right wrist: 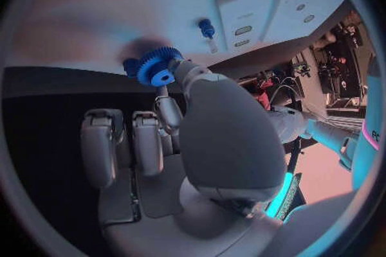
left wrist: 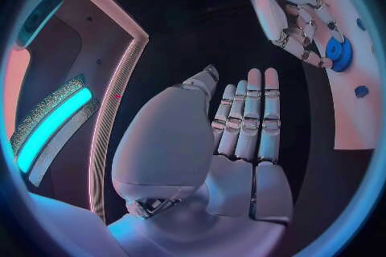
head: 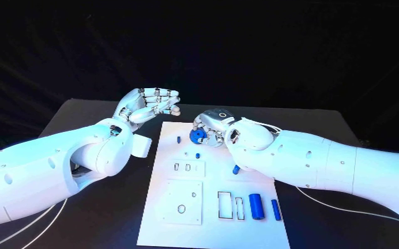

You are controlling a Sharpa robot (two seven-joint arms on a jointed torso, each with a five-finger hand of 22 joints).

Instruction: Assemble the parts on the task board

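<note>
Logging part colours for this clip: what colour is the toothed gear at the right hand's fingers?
Blue; the small toothed gear shows best in the right wrist view.

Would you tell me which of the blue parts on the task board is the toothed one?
The blue gear at the board's far end, pinched by the right hand. It is a toothed wheel; the other blue parts near the board's near edge are plain cylinders.

One task board (head: 166, 226); two hands (head: 154, 104)

table: I'm seeing a black table (head: 100, 110) running under everything
backdrop: I'm looking at black, creased cloth (head: 249, 36) hanging behind the table
light: bluish light is falling across the scene
</note>
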